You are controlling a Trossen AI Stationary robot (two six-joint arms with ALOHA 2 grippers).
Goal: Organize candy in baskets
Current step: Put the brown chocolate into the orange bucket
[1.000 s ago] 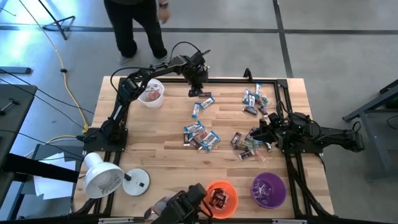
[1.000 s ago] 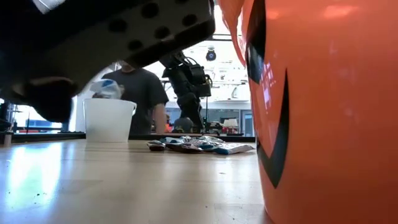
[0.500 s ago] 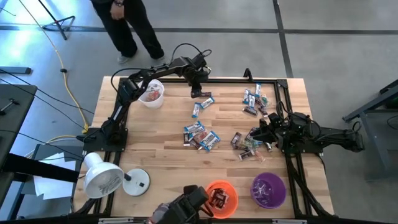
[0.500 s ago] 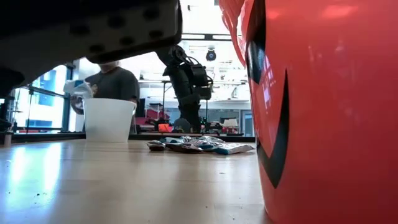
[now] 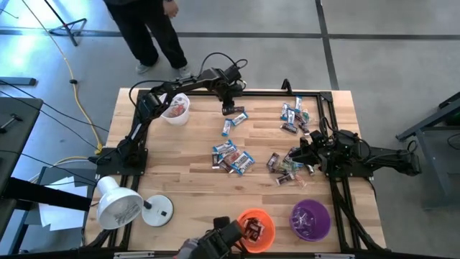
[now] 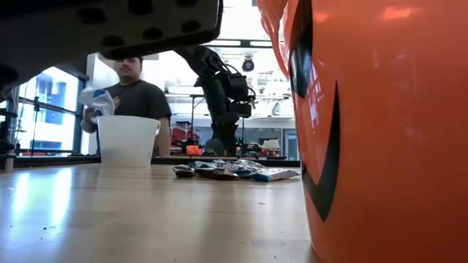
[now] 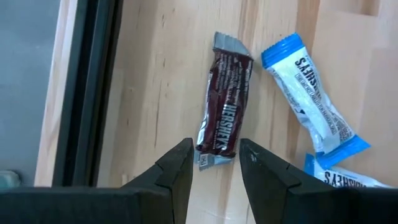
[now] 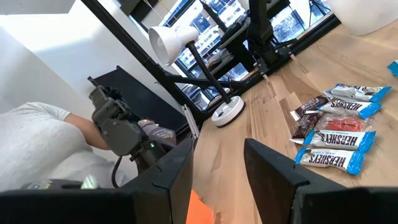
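- Since the earlier frame the left gripper [image 5: 230, 109] has edged slightly right along the table's far edge; the person [image 5: 147, 29] beyond the table has shifted too.
- Left gripper fingers [image 7: 177, 171] stand spread above a brown bar [image 7: 224, 127], one fingertip on each side of its near end, not gripping it.
- Blue-and-white bars [image 7: 314, 118] lie just beside the brown bar.
- Right gripper [image 5: 305, 155] sits at the table's right side by a candy pile [image 5: 287, 167]; its fingers [image 8: 177, 168] are parted and hold nothing.
- More candy [image 5: 231, 156] lies mid-table, and another cluster [image 5: 295, 116] near the far right corner.
- White basket [image 5: 175, 107] stands at the far left with candy inside.
- Orange basket [image 5: 256, 229] and purple basket [image 5: 310, 219] stand at the near edge; the orange one holds some candy.
- Lamp [image 5: 118, 203] rests at the near left corner.
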